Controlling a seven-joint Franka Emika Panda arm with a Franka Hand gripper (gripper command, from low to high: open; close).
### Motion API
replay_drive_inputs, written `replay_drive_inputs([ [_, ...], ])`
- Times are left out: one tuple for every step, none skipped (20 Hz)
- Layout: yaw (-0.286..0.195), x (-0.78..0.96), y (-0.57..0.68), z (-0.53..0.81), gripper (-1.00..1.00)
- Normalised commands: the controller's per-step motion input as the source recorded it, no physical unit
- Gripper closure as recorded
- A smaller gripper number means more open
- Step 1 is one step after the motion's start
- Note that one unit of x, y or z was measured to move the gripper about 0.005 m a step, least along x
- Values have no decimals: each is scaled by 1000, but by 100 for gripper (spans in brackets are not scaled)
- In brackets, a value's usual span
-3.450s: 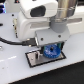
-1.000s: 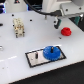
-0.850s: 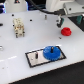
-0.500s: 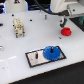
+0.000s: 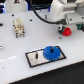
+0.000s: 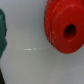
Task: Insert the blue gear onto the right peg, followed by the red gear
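Going left to right across the exterior view: the dark plate [image 5: 45,55] is sitting on the white surface [image 5: 15,52], and one bare peg [image 5: 36,55] is sticking up on its left half. The blue gear [image 5: 51,51] is lying flat on the plate's right half, so I'm reading the right peg as already taken, and the peg itself is visible through the hub.

Further right and well apart from the plate, the red gear [image 5: 66,31] is resting on the surface, and my hand [image 5: 67,25] is hovering right over it. Honestly can't tell whether the fingers are open or closed, they're too blurry.

In the wrist view the red gear [image 6: 64,30] is filling a big chunk of the picture, centre hole clearly visible. It looks like light, rigid, smooth plastic, so probably a bit slippery. I'm thinking pinching it across the rim, square and level, so the hole stays free for the peg.
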Motion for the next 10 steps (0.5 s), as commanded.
replay_drive_inputs([
  [0, 2, -98, -41, -100],
  [0, -109, -147, -85, -100],
  [0, -55, -151, -81, -100],
  [0, -110, -152, -18, -100],
  [0, -106, -164, -22, -100],
  [0, -170, -128, -67, -100],
  [0, -113, -96, -92, -100],
  [0, -122, -210, -128, -100],
  [0, -45, -94, -47, -100],
  [0, -87, -106, -149, -100],
])
